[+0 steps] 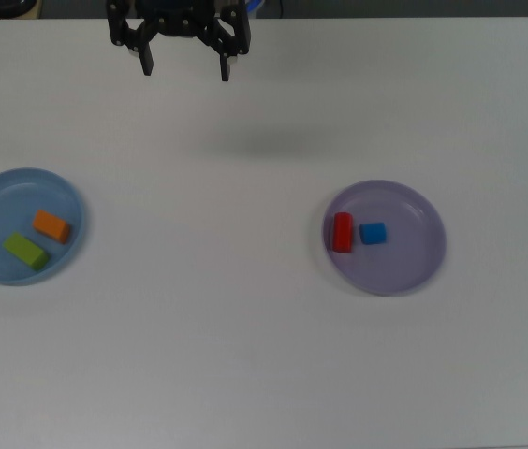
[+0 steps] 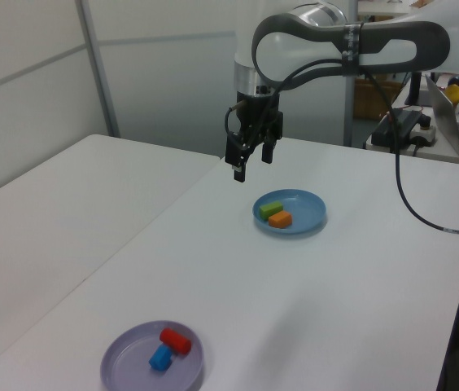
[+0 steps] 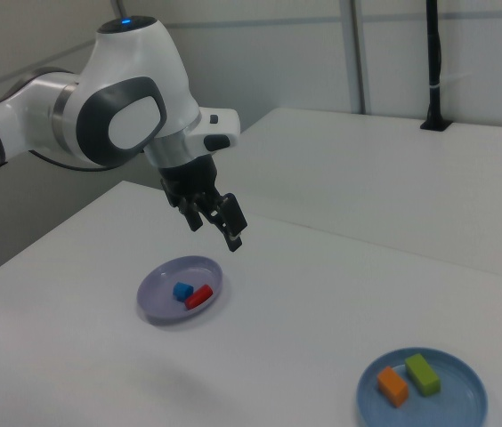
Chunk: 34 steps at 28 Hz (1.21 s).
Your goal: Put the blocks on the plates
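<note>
Purple plate (image 2: 152, 357) near front of left view: red block (image 2: 176, 340) and blue cube (image 2: 160, 358) on it, side by side. Blue plate (image 2: 290, 212) farther back: green block (image 2: 271, 209), orange block (image 2: 280, 219) inside. Hand (image 2: 238, 169) empty, fingers spread, hangs above white worktop (image 2: 327, 301) beyond both plates.

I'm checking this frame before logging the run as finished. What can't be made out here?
- Gripper: the top view's upper edge cuts off its body and the arm.
- Light blue plate: its rim is clipped by the top view's left edge.
- Lavender plate: its near rim is cut by the left view's bottom edge.
</note>
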Each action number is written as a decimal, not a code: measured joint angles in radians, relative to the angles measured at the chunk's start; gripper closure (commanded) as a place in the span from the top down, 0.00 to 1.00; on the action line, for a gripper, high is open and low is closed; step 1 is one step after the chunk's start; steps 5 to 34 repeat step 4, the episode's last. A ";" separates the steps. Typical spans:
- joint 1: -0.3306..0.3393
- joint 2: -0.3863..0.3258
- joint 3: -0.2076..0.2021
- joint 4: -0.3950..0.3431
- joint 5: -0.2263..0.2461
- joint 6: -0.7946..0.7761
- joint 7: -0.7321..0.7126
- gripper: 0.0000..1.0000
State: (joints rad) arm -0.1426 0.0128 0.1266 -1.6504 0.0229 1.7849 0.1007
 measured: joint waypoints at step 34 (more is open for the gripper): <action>0.065 0.000 -0.058 0.000 0.000 0.000 0.000 1.00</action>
